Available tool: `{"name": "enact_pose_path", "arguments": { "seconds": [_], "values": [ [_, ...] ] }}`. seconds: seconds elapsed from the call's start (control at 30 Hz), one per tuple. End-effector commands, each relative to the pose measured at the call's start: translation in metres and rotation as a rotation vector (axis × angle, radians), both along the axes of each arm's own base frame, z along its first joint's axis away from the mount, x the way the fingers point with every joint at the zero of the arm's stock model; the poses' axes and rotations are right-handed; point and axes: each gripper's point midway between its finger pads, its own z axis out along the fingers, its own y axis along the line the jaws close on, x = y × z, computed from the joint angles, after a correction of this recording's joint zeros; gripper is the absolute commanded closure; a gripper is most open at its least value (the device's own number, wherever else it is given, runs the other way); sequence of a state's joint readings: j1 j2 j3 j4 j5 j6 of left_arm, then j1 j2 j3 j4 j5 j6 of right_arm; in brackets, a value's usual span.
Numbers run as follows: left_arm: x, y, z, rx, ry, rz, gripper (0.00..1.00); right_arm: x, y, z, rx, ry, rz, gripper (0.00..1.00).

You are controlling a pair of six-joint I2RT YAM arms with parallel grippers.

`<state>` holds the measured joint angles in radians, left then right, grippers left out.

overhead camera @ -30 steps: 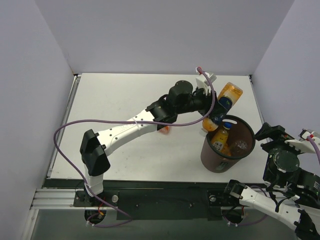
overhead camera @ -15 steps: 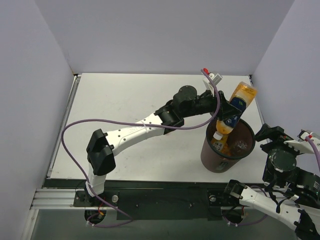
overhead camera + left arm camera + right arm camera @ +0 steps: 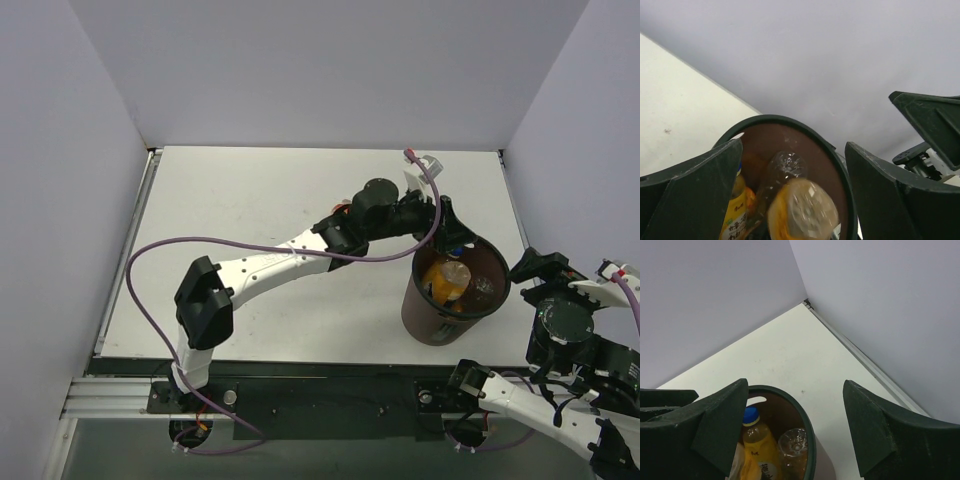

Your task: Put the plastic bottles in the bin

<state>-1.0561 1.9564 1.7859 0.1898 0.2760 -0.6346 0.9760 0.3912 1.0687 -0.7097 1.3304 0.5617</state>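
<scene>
The bin (image 3: 424,318), dark brown and round, stands on the table at the right. Inside lie several plastic bottles: an orange one (image 3: 447,282) on top, bottom up (image 3: 802,210), a yellow-labelled one (image 3: 735,216) with a blue cap (image 3: 751,416), and a clear one (image 3: 794,444). My left gripper (image 3: 447,228) hangs just above the bin's far rim (image 3: 785,119), open and empty (image 3: 794,147). My right gripper (image 3: 530,272) waits to the right of the bin, open with nothing between its fingers (image 3: 795,385).
The left arm stretches across the white table (image 3: 250,200) towards the bin. A small orange patch (image 3: 345,208) peeks out behind that arm; I cannot tell what it is. Grey walls close in at the back and on both sides.
The left gripper carried the orange bottle right, over the bin, then opened. The bottle dropped into the bin. The right arm has not moved.
</scene>
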Motion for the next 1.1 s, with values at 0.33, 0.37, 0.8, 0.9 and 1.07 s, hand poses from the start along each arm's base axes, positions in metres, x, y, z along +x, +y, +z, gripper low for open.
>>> {"name": "enact_pose_path", "arguments": {
  "seconds": [0.33,0.37,0.8,0.9,1.07],
  "values": [
    [0.174,0.22,-0.064,0.561,0.21,0.886,0.03,0.016,0.027,0.01,-0.044,0.042,0.042,0.29],
    [0.185,0.234,-0.091,0.651,0.246,0.9,0.03,0.018,0.031,0.009,-0.049,0.049,0.049,0.29],
    [0.192,0.224,-0.224,1.009,0.244,0.637,0.03,0.022,0.038,0.01,-0.038,0.048,0.068,0.29],
    [0.184,0.216,-0.248,1.032,0.245,0.592,0.03,0.022,0.039,0.01,-0.033,0.044,0.07,0.29],
    [0.176,0.214,-0.27,1.07,0.25,0.562,0.05,0.027,0.047,0.008,-0.053,0.06,0.083,0.29]
  ]
}}
